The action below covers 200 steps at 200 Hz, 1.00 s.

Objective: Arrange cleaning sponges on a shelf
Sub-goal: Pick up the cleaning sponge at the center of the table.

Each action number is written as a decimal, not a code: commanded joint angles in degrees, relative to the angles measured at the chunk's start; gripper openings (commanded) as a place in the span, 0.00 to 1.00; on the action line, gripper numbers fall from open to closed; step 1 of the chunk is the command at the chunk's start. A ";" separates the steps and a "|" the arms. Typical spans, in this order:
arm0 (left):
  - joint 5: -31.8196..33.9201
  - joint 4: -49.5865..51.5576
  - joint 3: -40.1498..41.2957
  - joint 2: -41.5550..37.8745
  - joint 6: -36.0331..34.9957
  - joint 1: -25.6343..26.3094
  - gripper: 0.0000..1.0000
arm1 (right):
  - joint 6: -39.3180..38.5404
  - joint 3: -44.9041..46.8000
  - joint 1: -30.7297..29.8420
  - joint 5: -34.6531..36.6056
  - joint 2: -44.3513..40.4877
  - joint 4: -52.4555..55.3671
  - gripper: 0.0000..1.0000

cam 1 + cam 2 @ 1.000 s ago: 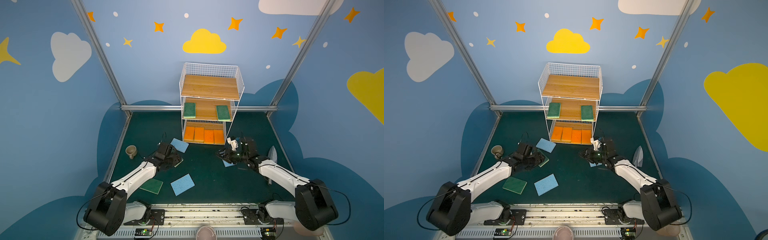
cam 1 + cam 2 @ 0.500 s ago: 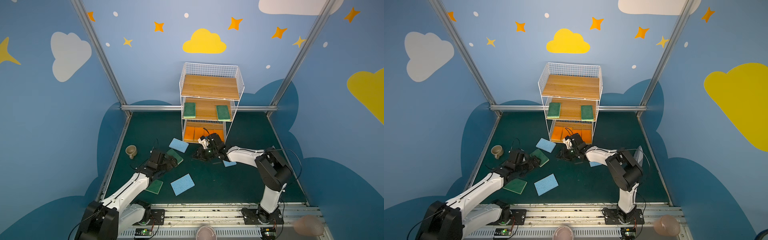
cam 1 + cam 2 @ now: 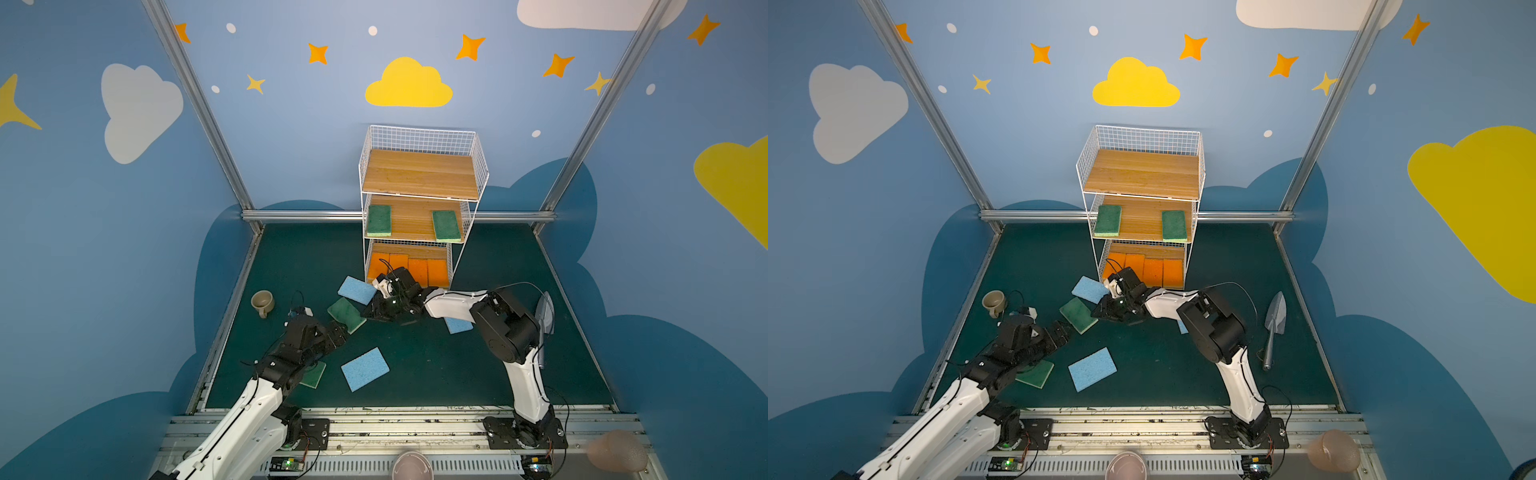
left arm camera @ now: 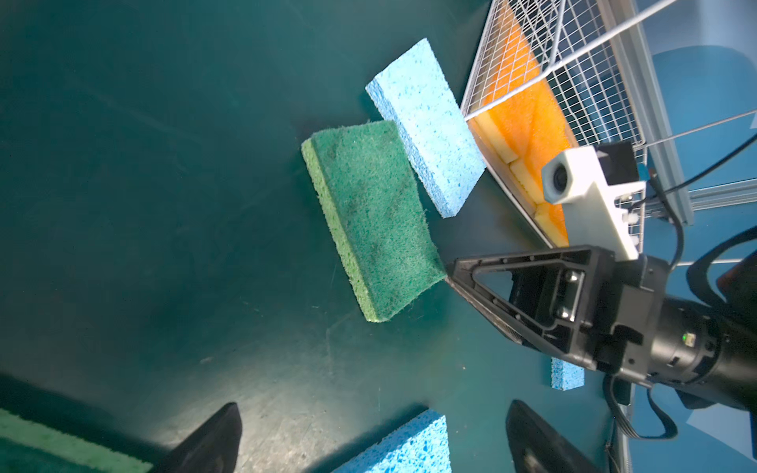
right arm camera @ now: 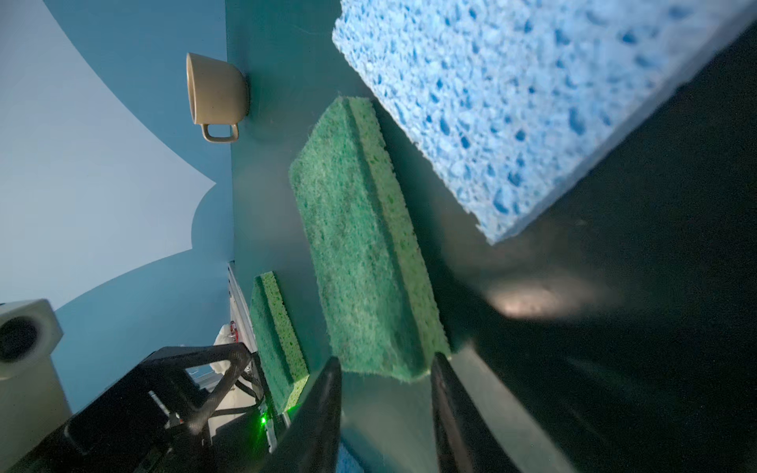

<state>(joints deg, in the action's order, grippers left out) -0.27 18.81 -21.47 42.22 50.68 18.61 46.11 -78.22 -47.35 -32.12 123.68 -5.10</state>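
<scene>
The right gripper (image 3: 368,313) has swung over to the green sponge (image 3: 346,314) before the shelf (image 3: 419,174); the left gripper (image 3: 341,332) has backed off, wide open, empty. Only the right wrist view shows the right jaws half-open astride the sponge's end; grip unclear.

In both top views the right arm (image 3: 453,301) hides most of one light blue sponge (image 3: 458,326), the left arm (image 3: 257,411) covers part of the near-left green sponge (image 3: 314,375), & the right claw (image 3: 369,313) blocks the left end of the orange sponges (image 3: 428,272) on the shelf's (image 3: 419,178) btm tier. In the left wrist view the left claw (image 4: 372,409) shows fingertips (image 4: 217,438) only, rest cut by the pic edge, same w/ the near blue sponge (image 4: 403,446); in the right wrist view the far blue sponge (image 5: 512,102) is cropped. Can't tell if the right claw's fingers (image 5: 323,409) press the middle green sponge (image 5: 360,254) end between them; pinkish blobs (image 3: 618,451) at the near edge too blurred to ID.
</scene>
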 commanded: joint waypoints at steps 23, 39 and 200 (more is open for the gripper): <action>-0.95 1.95 -0.07 -0.42 -1.43 -0.42 1.00 | -0.39 -3.15 -0.63 1.00 2.44 2.60 0.36; -1.13 2.16 -0.09 -0.69 -1.54 -0.46 1.00 | -0.82 -3.89 -0.64 1.47 2.89 3.70 0.36; -1.66 4.38 -1.64 -2.57 -1.59 -0.94 1.00 | -1.28 -3.09 -2.82 5.57 2.97 4.49 0.04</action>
<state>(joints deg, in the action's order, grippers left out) -1.56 21.47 -21.54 40.58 49.32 17.93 44.73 -81.49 -50.02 -28.12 126.15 -1.21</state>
